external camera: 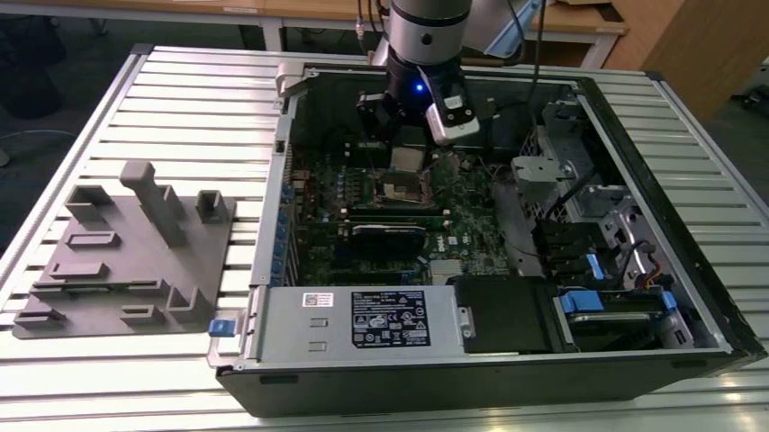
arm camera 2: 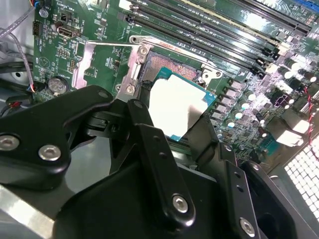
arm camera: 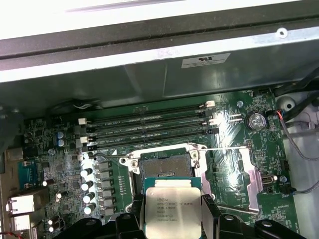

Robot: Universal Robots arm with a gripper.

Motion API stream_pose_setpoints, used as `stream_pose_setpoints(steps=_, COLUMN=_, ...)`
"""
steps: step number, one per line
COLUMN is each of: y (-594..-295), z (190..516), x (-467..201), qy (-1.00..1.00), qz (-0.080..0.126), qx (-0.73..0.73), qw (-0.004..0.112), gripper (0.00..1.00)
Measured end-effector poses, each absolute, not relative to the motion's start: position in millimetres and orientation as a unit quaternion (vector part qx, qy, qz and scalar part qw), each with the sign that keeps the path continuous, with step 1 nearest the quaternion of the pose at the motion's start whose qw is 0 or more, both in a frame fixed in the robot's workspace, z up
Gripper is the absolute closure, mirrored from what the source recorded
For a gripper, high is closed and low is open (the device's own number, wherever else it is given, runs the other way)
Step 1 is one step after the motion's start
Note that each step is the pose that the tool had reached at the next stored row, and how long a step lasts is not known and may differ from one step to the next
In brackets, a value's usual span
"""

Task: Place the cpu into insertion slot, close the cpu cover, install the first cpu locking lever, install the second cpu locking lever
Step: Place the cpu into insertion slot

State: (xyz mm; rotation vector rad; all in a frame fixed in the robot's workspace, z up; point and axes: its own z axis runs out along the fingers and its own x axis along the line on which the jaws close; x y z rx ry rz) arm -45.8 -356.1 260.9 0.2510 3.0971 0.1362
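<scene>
**ARM VERTICAL, GRIPPER CLAMPED ON CPU**

Your arm [external camera: 423, 31] stands approx vertical at the exterior view's top edge. Silver last link points straight down, blue light lit at the wrist. Black gripper [external camera: 406, 151] hangs under it, fingers aimed down. In the first wrist view you've got both fingers [arm camera: 210, 220] pressed on opposite edges of the cpu [arm camera: 172, 211], chip flat btwn them w/ its metal top toward the cam. In the second wrist view the black linkage bars [arm camera 2: 158, 164] run fwd from the gripper body, jaws drawn in narrow on the chip.
</scene>
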Motion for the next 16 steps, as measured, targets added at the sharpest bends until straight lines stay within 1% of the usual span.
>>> stream_pose_setpoints(steps=16, y=-356.1, z=260.9, x=-45.7, qy=0.995, qz=0.044, qx=0.088, qw=0.016, gripper=0.46)
